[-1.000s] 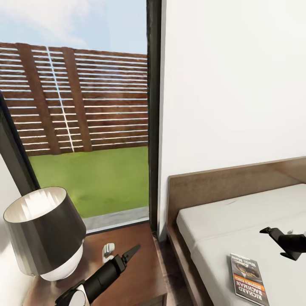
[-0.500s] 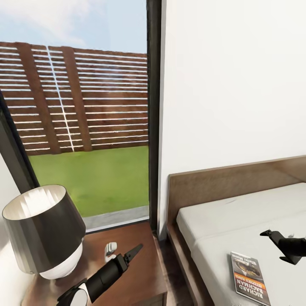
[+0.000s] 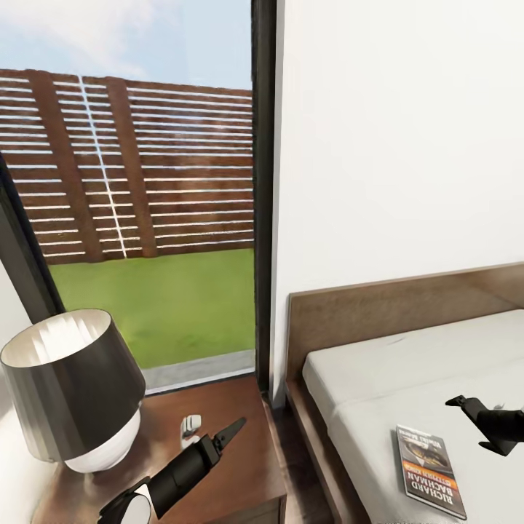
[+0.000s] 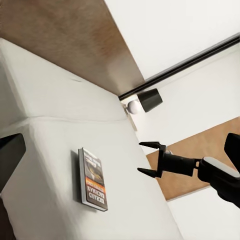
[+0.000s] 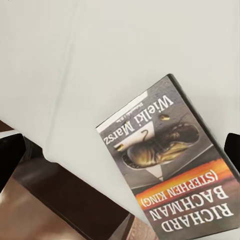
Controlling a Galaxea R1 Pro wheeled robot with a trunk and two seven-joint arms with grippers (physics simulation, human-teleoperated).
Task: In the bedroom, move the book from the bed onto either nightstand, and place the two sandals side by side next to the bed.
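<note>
The book (image 3: 431, 471) lies flat on the pale mattress of the bed (image 3: 378, 378), near the edge that faces the nightstand (image 3: 240, 466). In the right wrist view the book (image 5: 175, 170) is close below, cover up, with its "RICHARD BACHMAN" lettering legible. My right gripper (image 3: 471, 421) hovers open just above the mattress, a little beyond the book and apart from it. The left wrist view has it beside the book (image 4: 94, 179), the right gripper (image 4: 141, 158) spread with nothing between its fingers. My left gripper (image 3: 227, 431) is open and empty over the nightstand top. The sandals are out of view.
A dark-shaded lamp (image 3: 73, 393) with a white base stands on the nightstand's left side, and a small white piece is part of my left gripper. Behind the nightstand is a black-framed window (image 3: 263, 189). The wooden headboard (image 3: 393, 309) runs along the white wall.
The whole head view has shifted slightly, so the camera moved. The right gripper sits a touch lower over the mattress. The book and the left arm hold their places.
</note>
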